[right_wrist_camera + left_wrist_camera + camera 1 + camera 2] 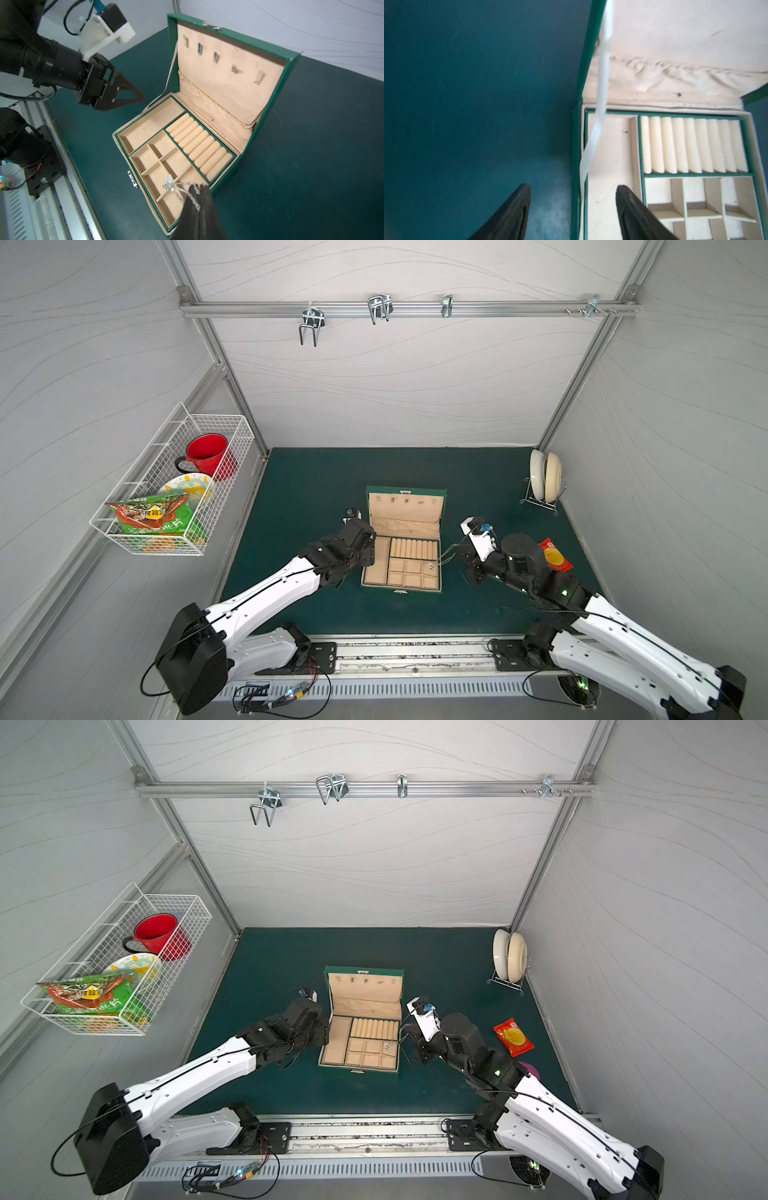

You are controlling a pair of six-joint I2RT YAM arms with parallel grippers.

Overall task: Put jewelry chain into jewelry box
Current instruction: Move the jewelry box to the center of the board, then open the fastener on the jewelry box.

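Note:
The jewelry box [405, 512] [365, 992] stands open mid-mat, lid upright, beige trays showing. My right gripper [197, 187] [455, 552] is shut on the jewelry chain [178, 186] [440, 558]. The thin silver chain dangles from its tips over the small square compartments by the box's right wall, pendant end lowest. My left gripper [574, 186] [370, 551] is open and holds nothing. It straddles the box's left wall [576, 166], with one finger over the mat and one over the long side compartment. In the right wrist view the left gripper [133, 96] hovers beside the box [224, 87].
A white ribbon stay [602, 93] runs from lid to base at the box's left side. A wire basket [174, 485] with a red mug hangs on the left wall. A plate rack [544, 481] stands back right, with a red packet [555, 556] near the right arm.

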